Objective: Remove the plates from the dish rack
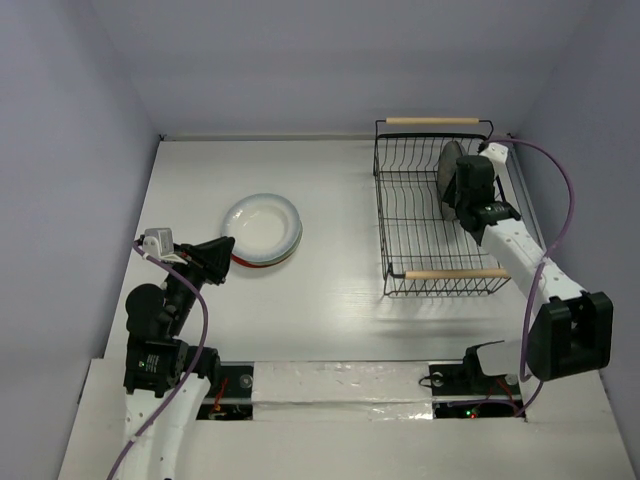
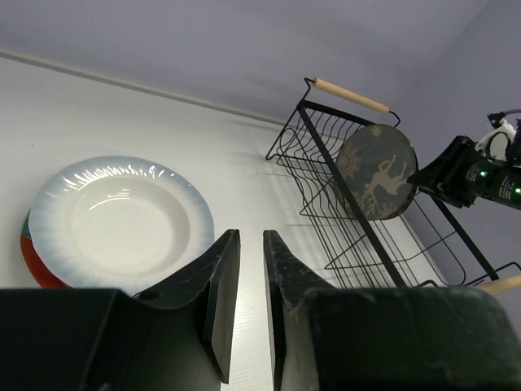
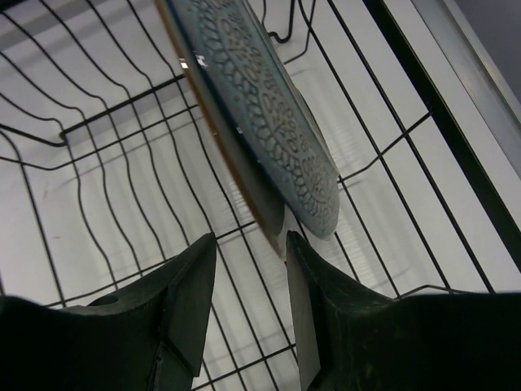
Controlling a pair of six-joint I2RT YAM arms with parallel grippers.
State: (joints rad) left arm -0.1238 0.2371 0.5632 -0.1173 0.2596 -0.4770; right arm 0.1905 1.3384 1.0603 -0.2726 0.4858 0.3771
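Note:
The black wire dish rack (image 1: 383, 205) stands at the back right. Two plates stand on edge in it: the grey deer plate (image 2: 377, 171) and, behind it, the blue-patterned plate (image 3: 260, 106). My right gripper (image 3: 248, 238) is open inside the rack, and the lower rim of the grey plate (image 3: 244, 175) sits between its fingertips, close to the right finger. A white plate (image 1: 260, 222) lies on the table on top of a red plate (image 2: 37, 259). My left gripper (image 1: 226, 247) is empty beside that stack, its jaws only narrowly apart.
The rack's two wooden handles (image 1: 455, 272) lie at its near and far ends. Walls close in the table at the back and both sides. The right arm (image 2: 476, 175) reaches over the rack's right side.

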